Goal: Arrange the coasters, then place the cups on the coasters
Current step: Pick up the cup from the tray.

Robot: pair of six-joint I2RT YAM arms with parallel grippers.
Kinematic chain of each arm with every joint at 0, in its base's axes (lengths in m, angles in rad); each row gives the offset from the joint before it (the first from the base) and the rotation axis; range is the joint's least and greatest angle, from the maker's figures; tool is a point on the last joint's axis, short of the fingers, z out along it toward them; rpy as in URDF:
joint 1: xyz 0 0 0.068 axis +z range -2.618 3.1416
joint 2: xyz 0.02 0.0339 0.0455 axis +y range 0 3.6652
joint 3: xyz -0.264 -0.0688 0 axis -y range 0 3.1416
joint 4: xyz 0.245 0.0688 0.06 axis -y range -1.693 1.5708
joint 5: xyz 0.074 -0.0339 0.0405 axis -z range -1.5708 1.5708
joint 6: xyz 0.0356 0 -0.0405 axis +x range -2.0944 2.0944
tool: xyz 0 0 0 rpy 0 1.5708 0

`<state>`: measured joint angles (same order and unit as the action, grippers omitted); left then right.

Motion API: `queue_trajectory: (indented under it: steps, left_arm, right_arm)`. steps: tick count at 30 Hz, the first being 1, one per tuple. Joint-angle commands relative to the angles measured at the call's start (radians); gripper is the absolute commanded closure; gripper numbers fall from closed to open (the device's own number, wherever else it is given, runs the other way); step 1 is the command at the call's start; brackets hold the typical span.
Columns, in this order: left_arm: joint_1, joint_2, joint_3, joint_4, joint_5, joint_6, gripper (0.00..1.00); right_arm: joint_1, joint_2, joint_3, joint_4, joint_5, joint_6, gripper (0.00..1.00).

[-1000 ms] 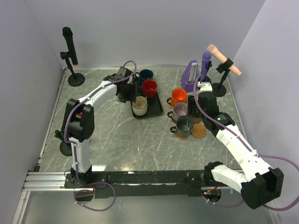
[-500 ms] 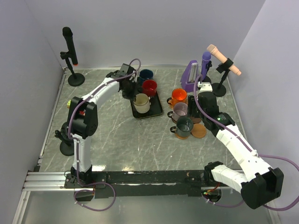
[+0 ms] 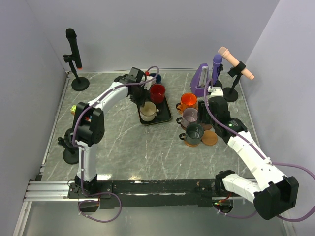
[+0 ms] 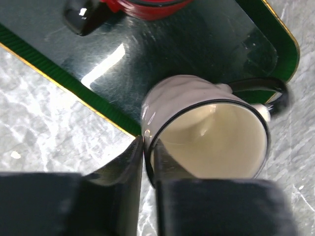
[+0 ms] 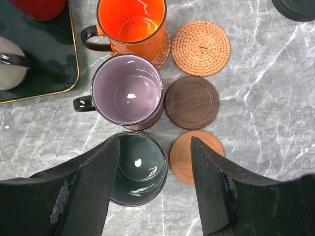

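Just by the tray edge, left pincer clamps the cream cup rim; right pincer gapes above grey-green cup.

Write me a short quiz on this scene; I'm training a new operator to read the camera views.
1. True or false: the left gripper pinches the rim of the cream cup.
2. How many coasters lie bare, with no cup on them, in the right wrist view?
3. Which cup sits directly under the open right gripper? A orange, B mauve, C dark grey-green cup.
Key: 1 true; 2 three; 3 C.
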<state>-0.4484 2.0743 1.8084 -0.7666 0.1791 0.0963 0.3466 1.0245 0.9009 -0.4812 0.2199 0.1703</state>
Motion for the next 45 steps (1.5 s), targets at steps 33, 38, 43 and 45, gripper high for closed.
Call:
queue_trajectory:
  steps: [33, 38, 43, 45]
  left_arm:
    - [0.002, -0.175, 0.046, 0.012, 0.210, -0.018, 0.99]
    - [-0.009, -0.235, 0.029, -0.077, 0.315, 0.057, 0.99]
    - [-0.058, -0.325, -0.058, -0.111, 0.378, 0.098, 0.99]
    - [-0.076, -0.358, -0.090, -0.114, 0.373, 0.100, 0.99]
  right_arm:
    - [-0.008, 0.086, 0.223, 0.082, -0.597, -0.299, 0.36]
    - [-0.006, 0.138, 0.265, 0.033, -0.815, -0.383, 0.37]
    - [0.003, 0.204, 0.328, -0.071, -0.932, -0.459, 0.37]
    - [0.017, 0.223, 0.349, -0.118, -0.932, -0.509, 0.38]
